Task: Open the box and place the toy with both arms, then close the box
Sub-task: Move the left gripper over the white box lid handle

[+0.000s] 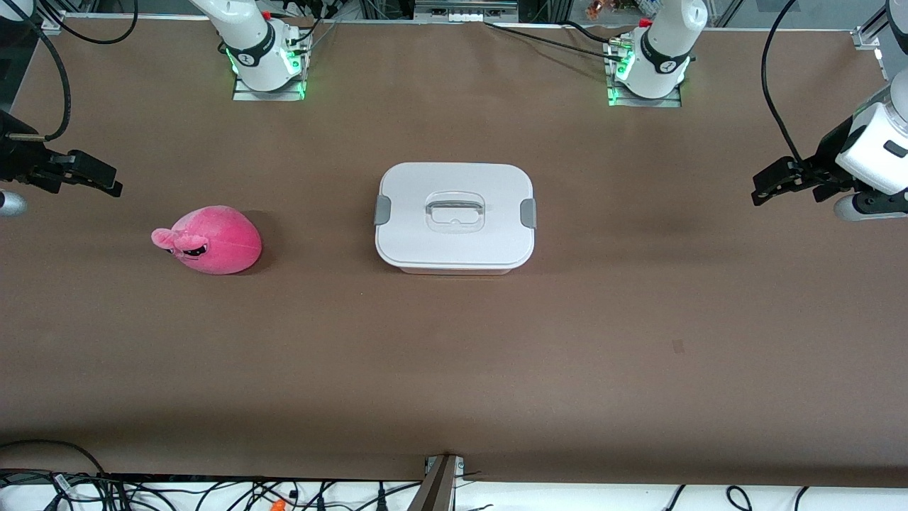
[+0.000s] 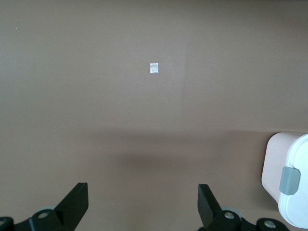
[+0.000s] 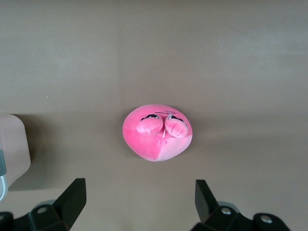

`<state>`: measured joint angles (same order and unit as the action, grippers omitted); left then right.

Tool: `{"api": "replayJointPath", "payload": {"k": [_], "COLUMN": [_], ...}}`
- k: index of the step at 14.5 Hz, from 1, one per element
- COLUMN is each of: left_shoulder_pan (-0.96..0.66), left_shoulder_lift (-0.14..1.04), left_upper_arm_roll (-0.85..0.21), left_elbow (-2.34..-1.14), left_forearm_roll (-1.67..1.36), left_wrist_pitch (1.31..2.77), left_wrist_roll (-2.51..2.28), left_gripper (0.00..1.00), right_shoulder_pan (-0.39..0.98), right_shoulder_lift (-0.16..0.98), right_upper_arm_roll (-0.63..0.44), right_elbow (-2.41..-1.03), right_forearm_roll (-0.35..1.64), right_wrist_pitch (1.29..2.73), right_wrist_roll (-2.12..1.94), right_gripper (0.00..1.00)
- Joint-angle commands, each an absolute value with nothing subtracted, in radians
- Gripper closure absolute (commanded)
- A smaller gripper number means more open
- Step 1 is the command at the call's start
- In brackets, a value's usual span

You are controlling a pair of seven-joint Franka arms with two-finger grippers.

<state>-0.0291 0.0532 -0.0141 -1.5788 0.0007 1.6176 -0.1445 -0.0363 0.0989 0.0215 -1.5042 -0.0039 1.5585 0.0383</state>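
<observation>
The box (image 1: 454,245) stands shut in the middle of the table, with a white lid, grey side clips (image 1: 528,213) and a clear handle (image 1: 455,211). The pink toy (image 1: 209,240) lies on the table toward the right arm's end, apart from the box. My right gripper (image 1: 106,181) hangs open and empty over that end of the table; its wrist view shows the toy (image 3: 157,132) ahead of the open gripper (image 3: 139,187). My left gripper (image 1: 762,188) hangs open and empty over the other end. Its wrist view shows the gripper (image 2: 143,190) over bare table and a corner of the box (image 2: 288,187).
The brown table (image 1: 454,369) spreads wide around the box. A small white patch (image 2: 154,68) lies on it toward the left arm's end. The two arm bases (image 1: 266,60) (image 1: 649,67) stand at the table's edge farthest from the camera. Cables (image 1: 213,497) run along the near edge.
</observation>
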Motion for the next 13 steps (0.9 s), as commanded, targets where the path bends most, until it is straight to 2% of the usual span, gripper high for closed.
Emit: {"api": "replayJointPath", "payload": {"k": [1, 10, 13], "left_shoulder_pan": [-0.025, -0.035, -0.06], "left_shoulder_lift": [0.071, 0.078, 0.077], "left_upper_arm_roll": [-0.018, -0.021, -0.087], "left_elbow": [-1.548, -1.548, -1.545], "left_forearm_roll": [0.015, 0.002, 0.009], "left_wrist_pitch": [1.612, 1.577, 1.554], "left_wrist_roll": [-0.144, -0.141, -0.133], "left_gripper": [0.0, 0.0, 0.0], "right_shoulder_pan": [-0.043, -0.048, -0.051], "right_shoulder_lift": [0.114, 0.114, 0.114], "right_upper_arm_roll": [0.028, 0.028, 0.028], "right_elbow": [-1.473, -1.473, -1.473], "right_forearm_roll": [-0.015, -0.012, -0.008], "right_wrist_pitch": [1.543, 1.543, 1.543], "right_wrist_roll": [0.025, 0.023, 0.023], "right_gripper": [0.0, 0.0, 0.0]}}
